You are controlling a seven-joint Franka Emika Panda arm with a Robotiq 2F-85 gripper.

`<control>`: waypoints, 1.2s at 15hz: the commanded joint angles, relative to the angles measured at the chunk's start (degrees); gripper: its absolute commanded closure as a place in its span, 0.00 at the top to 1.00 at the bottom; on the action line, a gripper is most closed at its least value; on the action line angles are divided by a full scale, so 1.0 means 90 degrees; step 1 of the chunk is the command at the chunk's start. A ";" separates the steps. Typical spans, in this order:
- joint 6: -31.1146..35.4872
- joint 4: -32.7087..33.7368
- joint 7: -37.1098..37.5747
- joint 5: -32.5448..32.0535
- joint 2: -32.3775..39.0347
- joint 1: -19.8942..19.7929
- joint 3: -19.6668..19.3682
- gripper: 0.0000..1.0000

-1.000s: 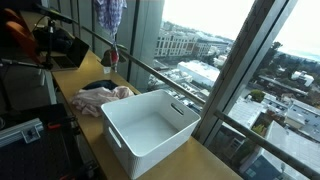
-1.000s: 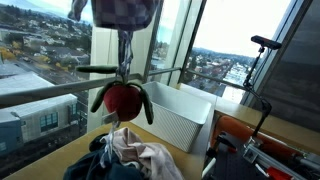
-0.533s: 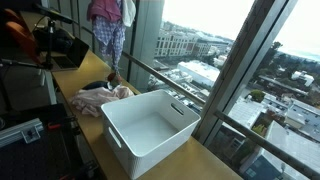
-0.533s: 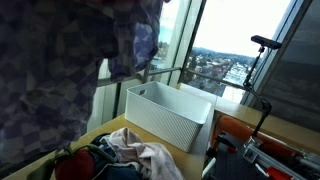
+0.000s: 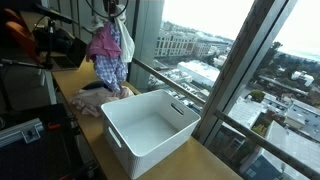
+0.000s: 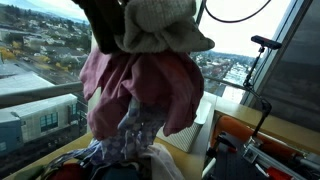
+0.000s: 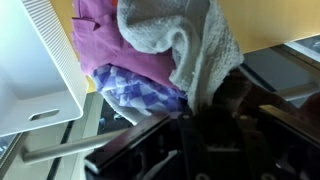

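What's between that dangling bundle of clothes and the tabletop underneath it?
A heap of loose clothes lies on the table beneath the bundle, shown in both exterior views.

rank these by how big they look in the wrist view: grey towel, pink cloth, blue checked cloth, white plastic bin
1. grey terry towel and white plastic bin: about alike, bin cropped
2. pink cloth
3. blue checked cloth, smallest

Basket: you can read no print or label on its white wall.
Clothes bundle: no tag or brand legible to you.
Buildings: no sign you can read.
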 commanded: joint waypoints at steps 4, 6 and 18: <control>0.1584 -0.2582 -0.0180 0.0838 -0.0754 0.0191 -0.0148 0.02; 0.2006 -0.3016 -0.0214 0.0790 -0.0676 0.0180 -0.0167 0.02; 0.2912 -0.2185 -0.0112 -0.0354 0.0814 0.0216 -0.0674 0.02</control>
